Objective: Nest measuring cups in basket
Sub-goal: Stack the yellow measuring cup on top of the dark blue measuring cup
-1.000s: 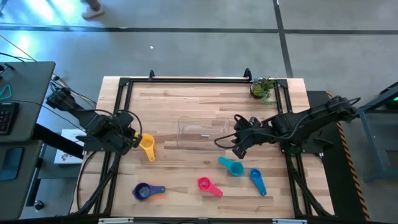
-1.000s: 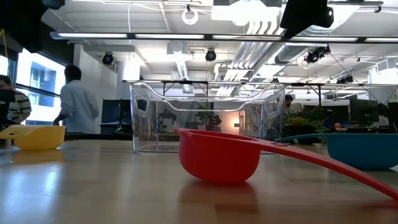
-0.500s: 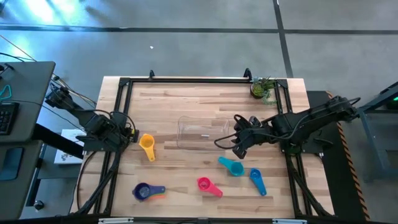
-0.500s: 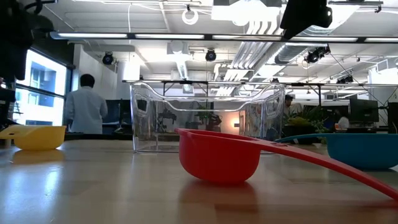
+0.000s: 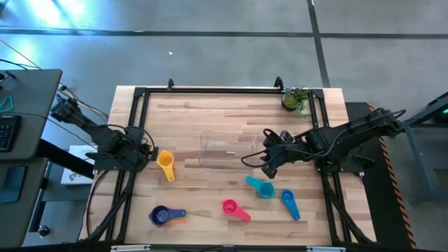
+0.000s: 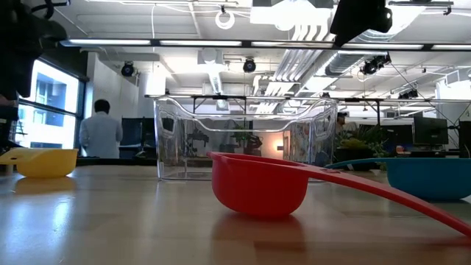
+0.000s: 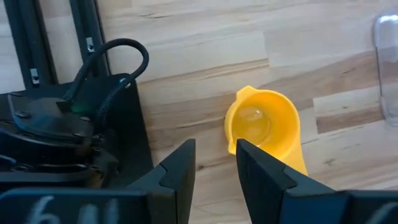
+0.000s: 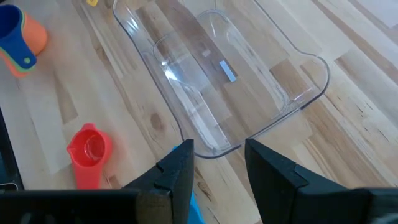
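The clear basket (image 5: 227, 148) stands on its base mid-table. A yellow cup (image 5: 165, 164) sits upright left of it. My left gripper (image 5: 145, 152) hovers open just left of that cup (image 7: 261, 127), with nothing between its fingers. My right gripper (image 5: 268, 168) hangs open above the basket's right end (image 8: 214, 146) and touches nothing. A red-pink cup (image 5: 234, 208), a teal cup (image 5: 260, 186) and a blue cup (image 5: 290, 203) lie near the front edge. A blue-purple cup nested on an orange one (image 5: 166, 215) sits front left.
A small potted plant (image 5: 295, 98) stands at the far right corner. A black frame rail (image 5: 133, 126) runs along the table's edges, close beside my left gripper. Bare wood lies between the basket and the front cups. A person stands in the room beyond (image 6: 99, 132).
My left gripper has sunk and drawn back a little toward the table's left edge, away from the yellow cup, rolling its wrist as it went. The yellow cup has stayed where it was.
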